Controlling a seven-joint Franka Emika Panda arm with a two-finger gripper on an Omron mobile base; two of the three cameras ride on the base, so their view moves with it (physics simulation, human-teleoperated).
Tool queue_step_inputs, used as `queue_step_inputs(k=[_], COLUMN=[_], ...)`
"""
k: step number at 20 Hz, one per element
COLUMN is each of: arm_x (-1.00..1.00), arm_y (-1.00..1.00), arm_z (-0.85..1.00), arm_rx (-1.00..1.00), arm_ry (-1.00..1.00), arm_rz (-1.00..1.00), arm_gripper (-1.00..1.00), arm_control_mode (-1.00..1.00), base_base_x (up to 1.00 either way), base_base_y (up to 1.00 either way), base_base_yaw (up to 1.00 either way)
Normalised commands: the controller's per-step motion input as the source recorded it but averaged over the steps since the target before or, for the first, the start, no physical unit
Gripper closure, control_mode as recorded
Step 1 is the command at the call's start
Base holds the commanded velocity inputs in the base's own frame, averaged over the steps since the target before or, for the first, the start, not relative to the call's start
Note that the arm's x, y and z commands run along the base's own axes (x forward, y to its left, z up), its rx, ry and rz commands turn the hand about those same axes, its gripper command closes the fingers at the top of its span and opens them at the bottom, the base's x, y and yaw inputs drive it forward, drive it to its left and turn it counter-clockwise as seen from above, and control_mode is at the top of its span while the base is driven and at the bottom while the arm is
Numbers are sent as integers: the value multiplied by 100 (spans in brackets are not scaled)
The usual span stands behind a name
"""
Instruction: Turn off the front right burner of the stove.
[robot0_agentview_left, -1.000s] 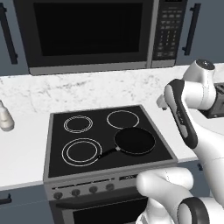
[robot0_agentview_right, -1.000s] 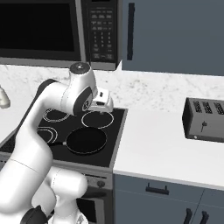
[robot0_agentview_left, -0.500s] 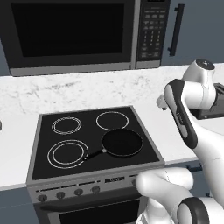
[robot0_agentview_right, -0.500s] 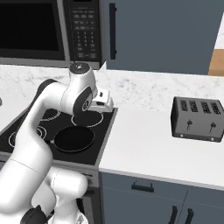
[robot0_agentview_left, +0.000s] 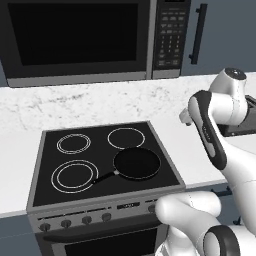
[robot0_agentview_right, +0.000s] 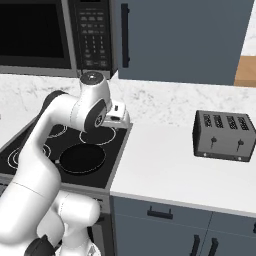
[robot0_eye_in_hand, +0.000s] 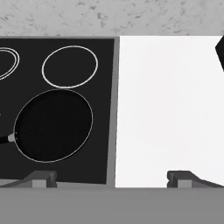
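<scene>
A white counter (robot0_agentview_right: 165, 167) with a marbled grey-white backsplash runs under dark blue-grey wall cabinets, and a black-and-steel microwave (robot0_agentview_left: 95, 40) hangs above the stove (robot0_agentview_left: 102, 165). The stove is a flat black glass cooktop set in a grey steel body, with a row of small dark knobs (robot0_agentview_left: 75, 221) along its front panel. The front right burner (robot0_agentview_left: 137, 163) sits at the near right of the glass and is covered by a black frying pan (robot0_agentview_left: 136, 163) whose handle points toward the front left zone; no outline of the burner itself can be made out under the pan. The front left zone carries a double white ring, the rear right one a single thin ring. The right base view takes in a dark four-slot toaster (robot0_agentview_right: 224, 135) standing on the counter well to the right of the stove, along with a strip of wood-coloured surface at the upper right edge. The hand view looks down on the pan, the ringed rear zone and the bare counter beside the cooktop. The gripper (robot0_eye_in_hand: 113, 178) hangs above the counter near the stove's right edge; its jaws are spread wide, pinching nothing.
</scene>
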Motion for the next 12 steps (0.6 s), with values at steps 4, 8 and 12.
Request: queue_step_inputs(k=[4,8,12], arm_x=[-14,-39,-41], arm_y=[19,86,100], arm_z=[-1,-18,-31], arm_rx=[0,-1,-10], arm_ry=[2,11,8], arm_rz=[8,31,36], arm_gripper=[-100,-100,-100], arm_control_mode=[-100,-100,-100], base_base_x=[0,0,0], base_base_y=[0,0,0], base_base_yaw=[0,0,0])
